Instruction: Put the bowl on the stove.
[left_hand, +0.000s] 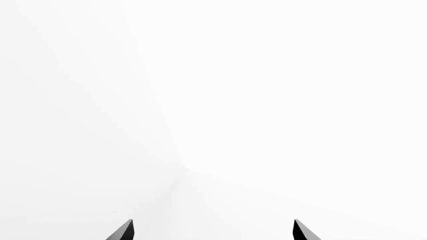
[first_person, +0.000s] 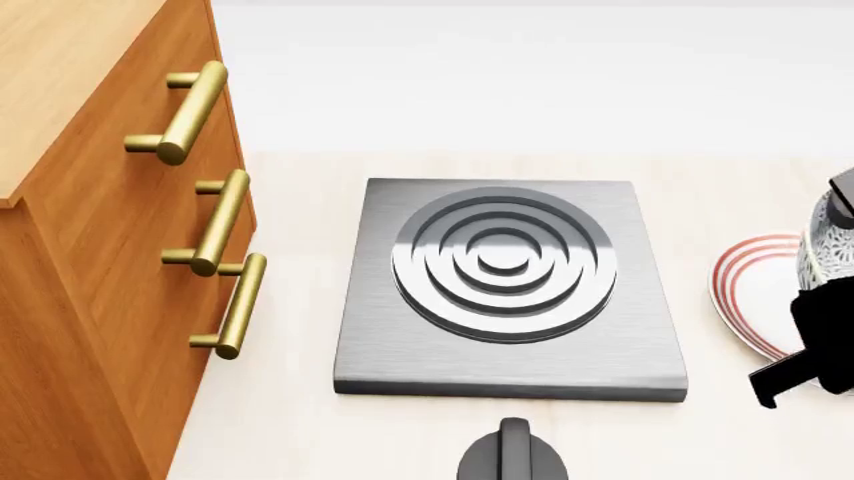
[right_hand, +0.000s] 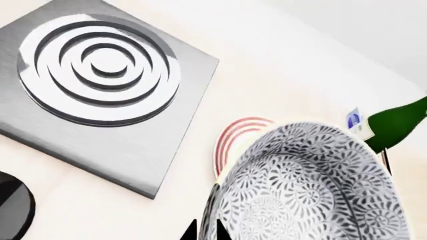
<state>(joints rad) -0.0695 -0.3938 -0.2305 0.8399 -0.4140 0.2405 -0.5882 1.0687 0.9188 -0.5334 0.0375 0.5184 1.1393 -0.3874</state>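
the right gripper (first_person: 814, 340) is pinching the bowl (right_hand: 307, 185) lifted beside the stove (first_person: 507, 290), which is waiting bare; the left gripper (left_hand: 213, 231) fingers are spreading idle.

Open path to the stove

The stove (first_person: 509, 290) burner lies bare; cabinet (first_person: 94, 250) walls its left, knob (first_person: 513, 455) sits near, plate (first_person: 747, 290) right.

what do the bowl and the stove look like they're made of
Bowl: probably glazed ceramic, white with a dense grey-blue floral print and a slight sheen. Stove: looks like brushed grey metal, going by its fine streaks and the soft highlights on its raised burner rings.
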